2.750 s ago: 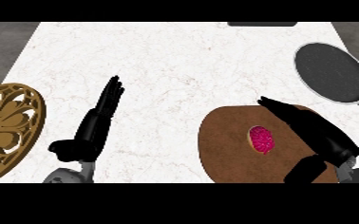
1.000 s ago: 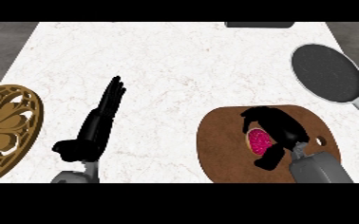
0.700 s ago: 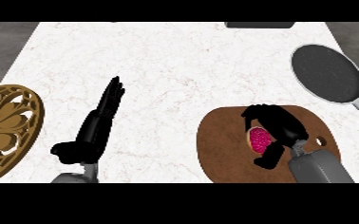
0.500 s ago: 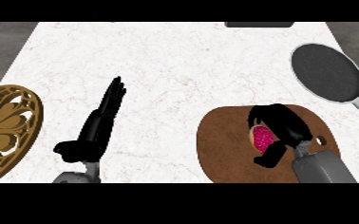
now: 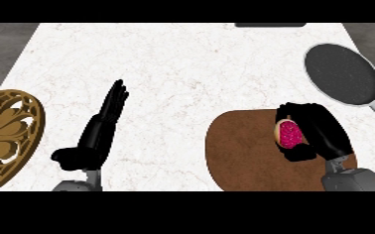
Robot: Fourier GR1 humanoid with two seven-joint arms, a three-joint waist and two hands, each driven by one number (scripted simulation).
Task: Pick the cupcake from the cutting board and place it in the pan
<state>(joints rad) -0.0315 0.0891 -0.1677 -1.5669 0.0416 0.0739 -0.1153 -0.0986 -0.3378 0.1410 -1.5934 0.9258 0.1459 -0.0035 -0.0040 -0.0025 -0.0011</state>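
Curling right hand [image 5: 316, 131] around cupcake [image 5: 290, 134] on cutting board [image 5: 245, 153], pan [image 5: 341, 74] beyond, left hand [image 5: 99, 131] open.

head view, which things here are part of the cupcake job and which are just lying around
Part of the job:
- cupcake, pink-topped, with the right hand curled round it
- cutting board, round and brown, under the cupcake
- pan, dark, at the right edge

Just lying about:
- golden openwork plate at the left edge
- dark object at the counter's far edge
- left hand, open and resting
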